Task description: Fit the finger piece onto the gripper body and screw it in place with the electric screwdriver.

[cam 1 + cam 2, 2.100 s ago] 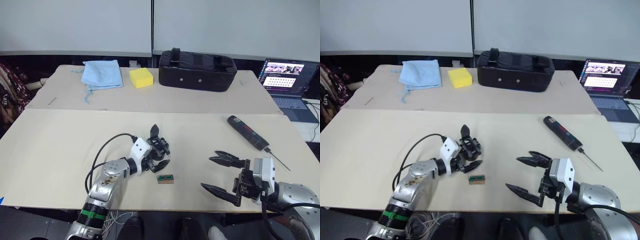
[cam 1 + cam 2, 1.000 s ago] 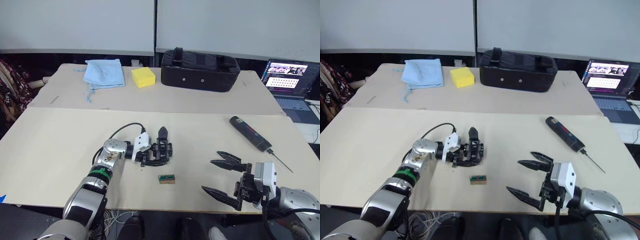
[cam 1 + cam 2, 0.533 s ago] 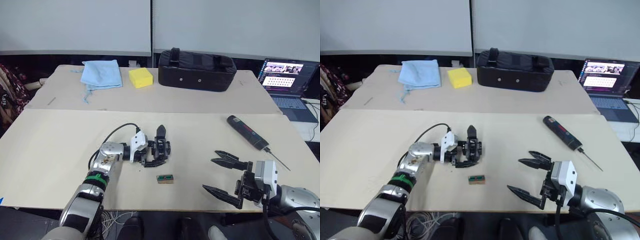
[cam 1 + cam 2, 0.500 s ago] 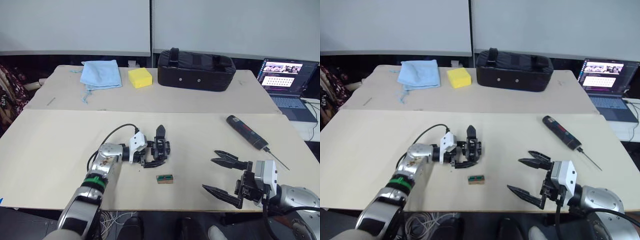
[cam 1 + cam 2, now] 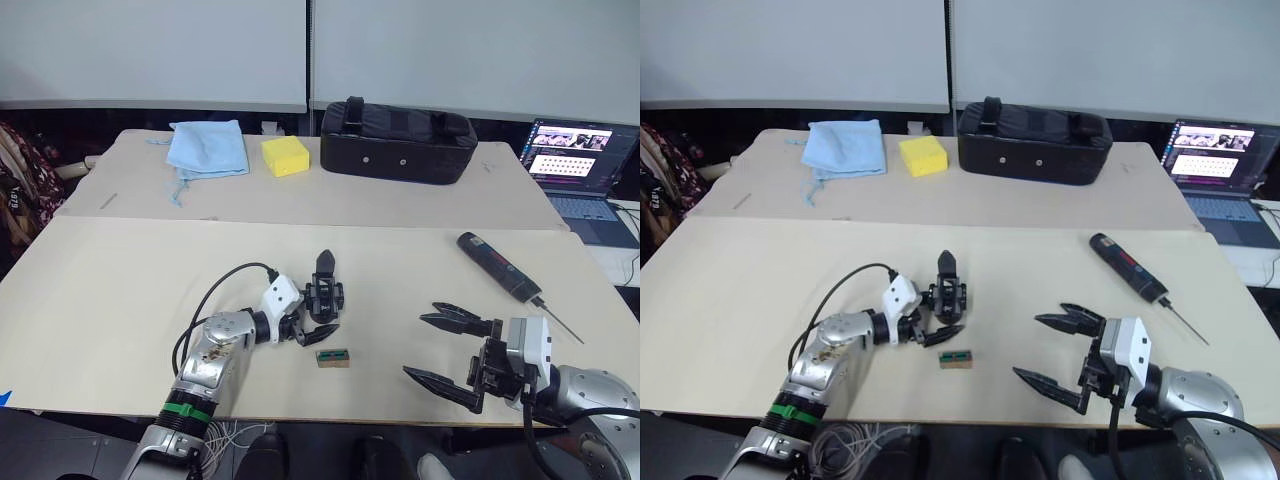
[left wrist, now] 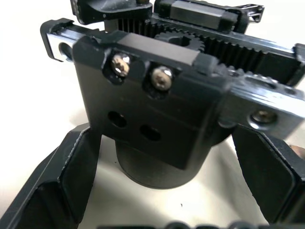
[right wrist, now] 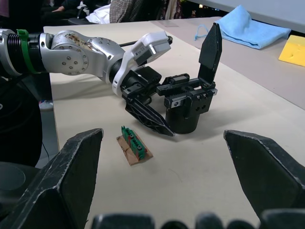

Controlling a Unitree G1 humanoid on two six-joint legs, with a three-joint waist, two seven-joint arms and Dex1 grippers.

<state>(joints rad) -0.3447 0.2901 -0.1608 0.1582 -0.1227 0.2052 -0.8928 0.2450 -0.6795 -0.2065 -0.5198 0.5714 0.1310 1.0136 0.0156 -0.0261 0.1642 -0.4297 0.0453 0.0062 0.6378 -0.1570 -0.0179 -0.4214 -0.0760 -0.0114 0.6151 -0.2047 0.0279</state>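
The gripper body (image 7: 185,107) stands on the table at centre. It is a black block with a toothed rail on a round base. The finger piece (image 7: 209,50) stands upright on one end of that rail, point up. My left gripper (image 5: 320,312) is open, and its fingers (image 6: 71,176) flank the round base with small gaps on both sides. The electric screwdriver (image 5: 495,265) lies on the table at the right, bit toward the near right. My right gripper (image 5: 413,345) hovers open and empty near the front edge, between the body and the screwdriver.
A small green-topped block (image 5: 331,357) lies just in front of the gripper body. On the far table sit a black zipped bag (image 5: 397,140), a yellow sponge (image 5: 283,156) and a blue cloth (image 5: 208,148). A laptop (image 5: 578,165) stands at far right.
My left arm has drawn its elbow back toward the near edge and turned its wrist. The gripper body with its upright finger piece stays in place. The right gripper has not moved.
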